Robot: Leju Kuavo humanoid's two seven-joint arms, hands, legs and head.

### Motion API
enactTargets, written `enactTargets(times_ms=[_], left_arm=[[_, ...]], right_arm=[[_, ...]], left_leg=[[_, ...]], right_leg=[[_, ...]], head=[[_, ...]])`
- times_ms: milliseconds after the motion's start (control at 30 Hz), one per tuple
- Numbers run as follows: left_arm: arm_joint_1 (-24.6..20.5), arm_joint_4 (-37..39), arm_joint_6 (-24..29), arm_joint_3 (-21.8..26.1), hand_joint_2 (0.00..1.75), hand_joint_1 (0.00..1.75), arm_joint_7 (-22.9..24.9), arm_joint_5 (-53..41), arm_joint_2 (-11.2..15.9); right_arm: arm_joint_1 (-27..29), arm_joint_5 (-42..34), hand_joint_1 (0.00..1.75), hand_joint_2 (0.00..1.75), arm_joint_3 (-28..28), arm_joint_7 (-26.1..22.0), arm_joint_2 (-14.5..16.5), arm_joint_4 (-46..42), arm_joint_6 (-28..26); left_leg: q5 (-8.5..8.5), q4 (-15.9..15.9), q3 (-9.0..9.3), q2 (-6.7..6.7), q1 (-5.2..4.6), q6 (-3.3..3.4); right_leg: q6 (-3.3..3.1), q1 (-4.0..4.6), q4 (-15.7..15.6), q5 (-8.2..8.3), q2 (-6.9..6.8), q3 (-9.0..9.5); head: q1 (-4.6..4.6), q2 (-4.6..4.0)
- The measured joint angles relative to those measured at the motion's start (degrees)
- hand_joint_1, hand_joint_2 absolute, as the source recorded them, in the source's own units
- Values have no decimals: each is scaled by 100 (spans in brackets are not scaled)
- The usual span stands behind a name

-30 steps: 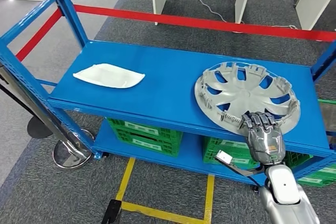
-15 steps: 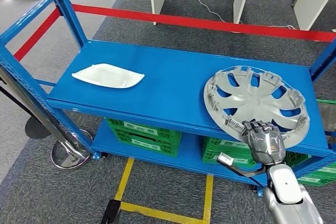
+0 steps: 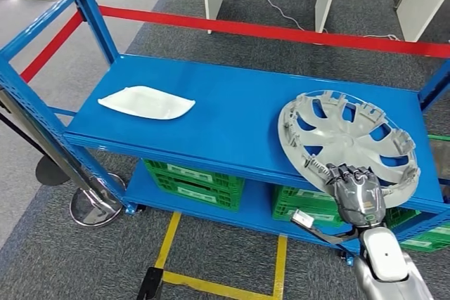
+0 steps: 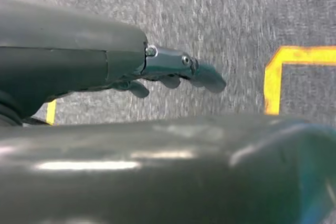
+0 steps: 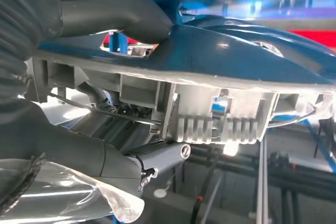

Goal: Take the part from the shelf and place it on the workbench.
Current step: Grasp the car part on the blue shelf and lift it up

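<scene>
Workshop/test floor, blue steel shelf, green crates, red barrier tape, yellow floor marks

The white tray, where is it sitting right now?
In the head view, the white tray lies on the left of the blue shelf's top level, well apart from the hubcap on the right.

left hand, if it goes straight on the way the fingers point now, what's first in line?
Likely just the grey carpet floor. The left hand hangs with fingers extended, nothing held, toward carpet near a yellow floor line. Depth is unclear, but the way looks free.
</scene>
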Motion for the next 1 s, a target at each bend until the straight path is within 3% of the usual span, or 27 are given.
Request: enactTargets(times_ms=[100,200,233,267,300,367,433,533,600,700,733,767,800,833,900,933,1000], left_arm=[[-7,0,12,28,0,0,2,-43,-1],[-11,0,16,59,0,0,2,-73,-1],[-9,0,18,63,0,0,3,-82,-1],[-9,0,18,67,0,0,3,-95,-1],[-10,0,19,70,0,0,4,-107,-1],[-12,0,24,83,0,0,10,-145,2],[-12,0,31,97,0,0,17,-181,4],[-13,0,43,108,0,0,19,-208,4],[-15,0,47,115,0,0,10,-225,-3],[-13,0,24,141,0,0,-24,-243,-9],[-10,0,13,156,0,0,-45,-244,-9],[-8,0,4,173,0,0,-76,-244,-9],[-10,0,-3,187,0,0,-110,-244,-9],[-12,0,-7,201,0,0,-152,-245,-11],[-18,0,-7,221,0,0,-238,-253,-10],[-20,0,-2,230,0,0,-279,-260,-10],[-20,0,12,244,0,0,-342,-280,-8]], right_arm=[[98,4,175,175,67,182,-43,-367,-10],[128,5,175,175,137,299,-114,-664,-10],[148,6,175,175,151,308,-137,-762,-10],[177,6,175,175,161,285,-160,-880,-10],[214,6,175,175,161,216,-185,-1044,-10],[284,6,175,175,109,-130,-210,-1510,-10],[369,6,175,175,-54,-765,-135,-2032,-10],[551,6,175,175,-337,-1737,163,-2784,-10],[609,6,175,175,-458,-2087,344,-3229,-11],[641,6,175,175,-584,-2359,526,-3780,-18],[658,6,175,175,-608,-2412,576,-3947,-20],[676,6,175,175,-623,-2454,619,-4106,-21],[691,6,175,175,-631,-2486,652,-4255,-21],[702,6,175,175,-633,-2510,675,-4395,-21],[729,6,175,175,-628,-2549,712,-4651,-20],[753,6,175,175,-625,-2566,731,-4767,-20],[819,6,175,175,-616,-2577,770,-4985,-22]], left_leg=[[-193,242,-89,5,15,-81],[-685,1272,-548,11,52,-165],[-752,1540,-677,11,59,-172],[-709,1623,-727,11,62,-167],[-547,1473,-673,10,62,-150],[-106,762,-374,7,48,-77],[106,216,-142,4,22,-1],[69,3,-76,9,23,63],[100,-127,-26,8,55,92],[121,-173,4,-1,61,117],[116,-167,7,-2,58,119],[109,-157,10,-2,56,117],[98,-141,14,-2,58,108],[79,-118,19,-1,62,93],[35,-52,11,0,54,43],[22,-22,-1,1,44,15],[23,5,-20,2,27,-30]], right_leg=[[-85,-29,-8,6,-5,12],[-142,-32,-10,-4,-6,22],[-149,-29,-10,-9,-6,28],[-153,-26,-9,-13,-4,35],[-154,-22,-9,-19,-2,46],[-150,-14,-10,-33,9,66],[-121,0,-11,-40,23,62],[-38,3,-27,-43,5,21],[3,10,129,-180,-10,-67],[32,13,1051,-644,-6,-485],[47,12,1313,-714,-6,-614],[61,9,1401,-680,-7,-665],[72,4,1257,-535,-10,-605],[81,-6,929,-323,-15,-448],[73,-14,253,-73,-18,-98],[54,-12,64,-39,-17,6],[-2,6,-1,-55,-7,54]], head=[[-18,0],[-38,0],[-37,0],[-38,0],[-38,0],[-35,0],[-34,0],[-38,0],[-30,0],[-18,0],[-19,0],[-20,0],[-19,0],[-19,0],[-15,0],[-17,0],[-18,0]])
